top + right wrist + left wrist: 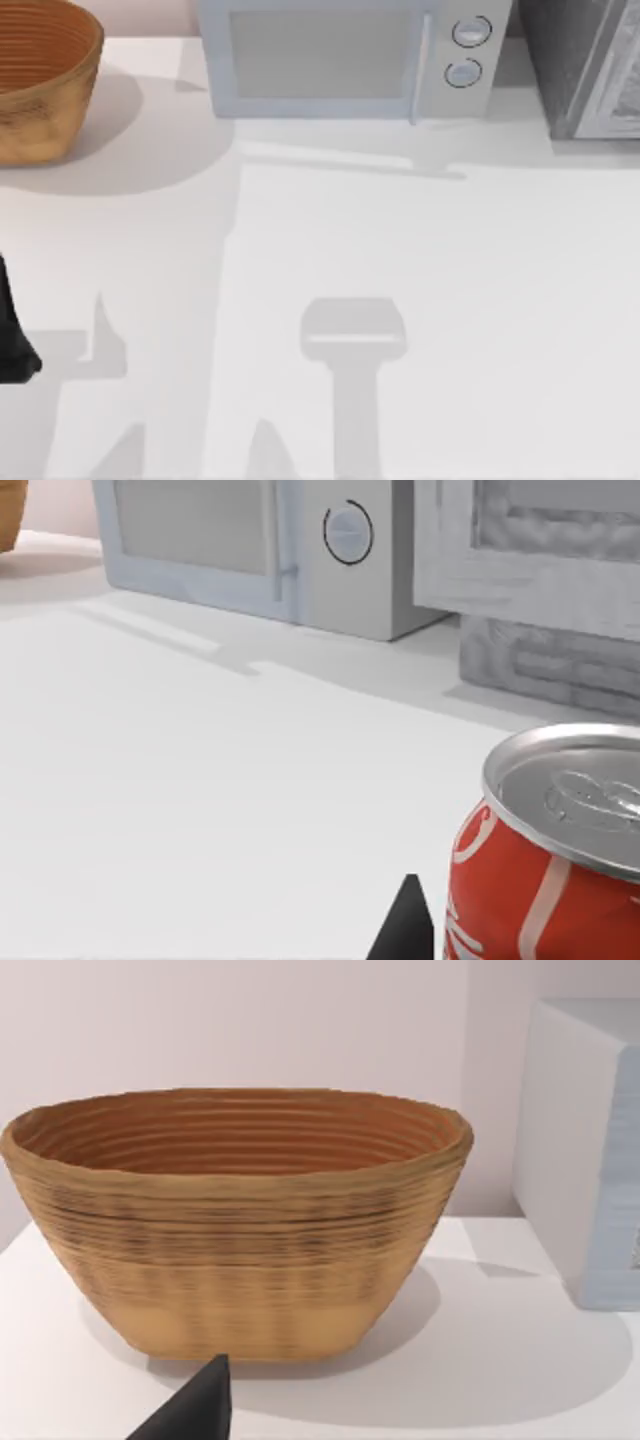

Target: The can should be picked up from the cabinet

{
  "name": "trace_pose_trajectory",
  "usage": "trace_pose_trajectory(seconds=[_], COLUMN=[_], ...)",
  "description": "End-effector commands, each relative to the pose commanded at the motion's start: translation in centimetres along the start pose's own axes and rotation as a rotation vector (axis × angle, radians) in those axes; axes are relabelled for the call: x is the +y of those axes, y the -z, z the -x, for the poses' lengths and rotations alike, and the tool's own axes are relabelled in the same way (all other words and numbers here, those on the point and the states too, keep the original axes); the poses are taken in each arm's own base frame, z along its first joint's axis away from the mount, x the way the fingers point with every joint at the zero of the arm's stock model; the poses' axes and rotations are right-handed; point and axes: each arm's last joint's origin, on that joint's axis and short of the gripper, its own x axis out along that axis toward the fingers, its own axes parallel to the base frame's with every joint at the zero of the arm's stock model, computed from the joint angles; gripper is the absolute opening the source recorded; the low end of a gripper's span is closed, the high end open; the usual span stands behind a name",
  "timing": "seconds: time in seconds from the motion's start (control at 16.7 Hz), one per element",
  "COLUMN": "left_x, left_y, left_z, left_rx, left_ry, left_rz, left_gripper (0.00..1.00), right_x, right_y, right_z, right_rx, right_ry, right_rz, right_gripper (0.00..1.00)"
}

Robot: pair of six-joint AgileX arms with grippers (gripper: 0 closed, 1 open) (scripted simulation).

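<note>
A red can (540, 880) with a silver lid stands upright very close to the right wrist camera, cut off by the picture's edge. A dark part of my right gripper (405, 928) shows right beside the can; I cannot tell whether it touches it. The grey cabinet (590, 70) stands at the table's back right corner, and its panelled front (540, 570) lies beyond the can. My left arm (12, 340) is parked at the table's left edge, and a dark part of its gripper (195, 1412) points toward the basket.
A woven basket (35, 80) sits at the back left and fills most of the left wrist view (240, 1220). A pale microwave (350, 55) stands at the back middle, also seen in the right wrist view (260, 550). The white table (450, 300) spreads across the front.
</note>
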Motion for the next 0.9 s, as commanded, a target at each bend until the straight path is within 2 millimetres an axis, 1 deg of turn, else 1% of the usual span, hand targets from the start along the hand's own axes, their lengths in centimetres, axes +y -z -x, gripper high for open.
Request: trace_pose_trajectory(seconds=[0.66,0.72,0.9], left_x=[0.0,0.0,0.0], left_y=[0.0,0.0,0.0], left_z=[0.0,0.0,0.0], left_rx=[0.0,0.0,0.0], left_ry=[0.0,0.0,0.0], left_rz=[0.0,0.0,0.0], left_gripper=[1.0,1.0,1.0], right_x=[0.0,0.0,0.0], right_y=[0.0,0.0,0.0], right_z=[0.0,0.0,0.0], right_rx=[0.0,0.0,0.0], right_ry=[0.0,0.0,0.0], right_rz=[0.0,0.0,0.0], right_gripper=[0.98,1.0,1.0])
